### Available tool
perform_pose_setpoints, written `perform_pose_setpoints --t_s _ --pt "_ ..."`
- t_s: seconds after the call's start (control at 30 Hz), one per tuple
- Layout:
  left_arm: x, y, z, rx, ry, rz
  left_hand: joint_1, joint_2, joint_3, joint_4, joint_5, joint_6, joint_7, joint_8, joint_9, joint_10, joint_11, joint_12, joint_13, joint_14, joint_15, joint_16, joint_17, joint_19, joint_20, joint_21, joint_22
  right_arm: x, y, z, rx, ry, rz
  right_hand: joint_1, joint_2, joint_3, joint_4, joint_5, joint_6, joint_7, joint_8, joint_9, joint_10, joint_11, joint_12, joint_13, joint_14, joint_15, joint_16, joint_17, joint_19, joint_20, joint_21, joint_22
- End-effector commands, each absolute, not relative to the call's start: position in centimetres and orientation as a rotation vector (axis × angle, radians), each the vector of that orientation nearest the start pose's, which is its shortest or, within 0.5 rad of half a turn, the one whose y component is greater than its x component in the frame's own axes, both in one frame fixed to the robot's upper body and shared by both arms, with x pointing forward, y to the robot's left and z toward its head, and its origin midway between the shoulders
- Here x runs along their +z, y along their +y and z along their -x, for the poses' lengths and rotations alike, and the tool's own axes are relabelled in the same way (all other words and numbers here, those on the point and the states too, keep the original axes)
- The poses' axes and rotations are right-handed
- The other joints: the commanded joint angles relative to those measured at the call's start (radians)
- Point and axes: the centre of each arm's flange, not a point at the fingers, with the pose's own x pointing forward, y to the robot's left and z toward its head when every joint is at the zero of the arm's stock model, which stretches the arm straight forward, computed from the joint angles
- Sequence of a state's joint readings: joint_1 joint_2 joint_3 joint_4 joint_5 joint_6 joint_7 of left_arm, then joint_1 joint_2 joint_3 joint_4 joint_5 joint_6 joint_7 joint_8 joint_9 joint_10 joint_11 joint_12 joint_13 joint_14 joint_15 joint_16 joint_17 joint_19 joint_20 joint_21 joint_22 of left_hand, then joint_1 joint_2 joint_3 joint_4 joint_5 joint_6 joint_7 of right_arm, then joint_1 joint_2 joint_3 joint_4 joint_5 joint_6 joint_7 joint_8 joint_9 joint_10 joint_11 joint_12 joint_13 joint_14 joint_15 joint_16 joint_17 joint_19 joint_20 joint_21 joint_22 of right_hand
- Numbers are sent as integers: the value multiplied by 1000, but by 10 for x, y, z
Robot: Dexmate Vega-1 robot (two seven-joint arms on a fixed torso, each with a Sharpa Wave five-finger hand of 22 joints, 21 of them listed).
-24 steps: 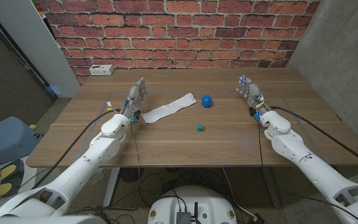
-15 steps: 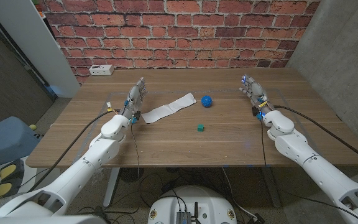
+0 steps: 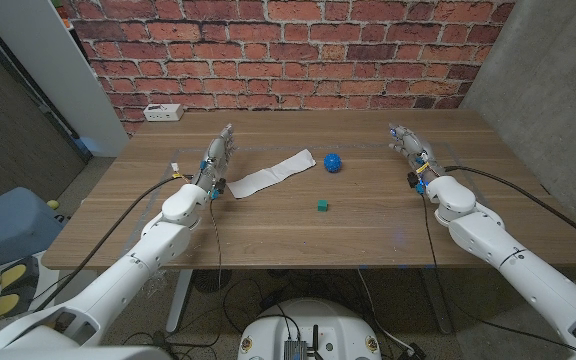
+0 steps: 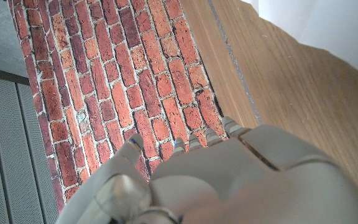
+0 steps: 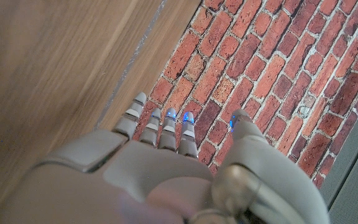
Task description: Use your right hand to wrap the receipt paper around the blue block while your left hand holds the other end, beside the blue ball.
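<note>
The wooden table point(image 3: 368, 235) carries everything; the left hand point(image 3: 218, 160) stands with fingers straight and empty, just beside the near end of the receipt paper point(image 3: 272, 172); the right hand point(image 3: 409, 150) waits well apart, fingers extended, holding nothing; the blue ball point(image 3: 332, 161) lies by the paper's far end; the small block point(image 3: 322, 205) sits nearer, untouched.

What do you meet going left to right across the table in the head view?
Left hand → receipt paper → green block → blue ball → right hand.
</note>
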State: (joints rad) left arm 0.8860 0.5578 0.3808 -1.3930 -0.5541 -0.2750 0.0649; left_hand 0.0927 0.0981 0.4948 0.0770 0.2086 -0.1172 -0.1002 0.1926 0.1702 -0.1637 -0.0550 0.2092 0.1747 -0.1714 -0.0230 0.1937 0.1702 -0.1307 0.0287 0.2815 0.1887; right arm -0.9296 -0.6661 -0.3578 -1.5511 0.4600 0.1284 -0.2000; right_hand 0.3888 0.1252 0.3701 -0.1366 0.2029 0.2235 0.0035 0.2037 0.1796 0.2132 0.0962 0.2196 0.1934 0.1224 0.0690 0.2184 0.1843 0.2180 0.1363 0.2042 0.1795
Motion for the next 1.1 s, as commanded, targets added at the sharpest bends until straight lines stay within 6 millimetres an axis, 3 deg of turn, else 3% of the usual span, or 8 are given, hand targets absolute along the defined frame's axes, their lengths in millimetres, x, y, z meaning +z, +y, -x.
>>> perform_pose_setpoints --t_s 0.03,0.17,0.43,0.77,1.1 --pt "-27 288 -631 -110 -589 -174 0 -2 -1 -2 1 38 0 12 2 25 6 11 4 7 15 4 1 4 17 5 2 -10 -300 -599 -43 -539 419 17 6 2 -8 -3 13 -4 7 3 13 -3 6 3 13 -2 8 4 6 1 8 2" --pt "-27 288 -625 -70 -579 -252 6 1 1 -6 0 63 2 14 2 46 15 14 5 13 26 0 1 6 38 2 2 -9 -296 -591 -64 -518 496 21 9 4 -9 -5 16 -6 6 3 15 -5 6 3 18 -5 10 5 10 1 10 2" --pt "-28 287 -614 4 -550 -402 12 5 5 -11 -2 79 6 14 3 60 18 16 5 14 32 -4 1 0 50 -3 2 -13 -287 -580 -85 -489 588 32 15 10 -13 -10 24 -8 6 4 25 -12 7 4 33 -14 14 8 22 -1 13 2" --pt "-31 285 -604 29 -535 -470 18 6 8 -16 -4 92 4 12 3 72 19 16 5 17 34 -6 1 -3 60 -6 3 -16 -275 -568 -98 -463 704 44 18 14 -16 -16 43 -9 8 4 40 -17 9 4 51 -21 19 11 33 -2 16 3" --pt "-35 284 -595 40 -522 -516 24 6 10 -22 -7 117 8 12 4 89 25 17 6 30 52 -6 1 -2 88 -9 4 -20 -264 -552 -99 -453 814 65 22 23 -23 -19 65 -13 10 5 57 -23 10 5 71 -35 24 12 50 -4 21 3"
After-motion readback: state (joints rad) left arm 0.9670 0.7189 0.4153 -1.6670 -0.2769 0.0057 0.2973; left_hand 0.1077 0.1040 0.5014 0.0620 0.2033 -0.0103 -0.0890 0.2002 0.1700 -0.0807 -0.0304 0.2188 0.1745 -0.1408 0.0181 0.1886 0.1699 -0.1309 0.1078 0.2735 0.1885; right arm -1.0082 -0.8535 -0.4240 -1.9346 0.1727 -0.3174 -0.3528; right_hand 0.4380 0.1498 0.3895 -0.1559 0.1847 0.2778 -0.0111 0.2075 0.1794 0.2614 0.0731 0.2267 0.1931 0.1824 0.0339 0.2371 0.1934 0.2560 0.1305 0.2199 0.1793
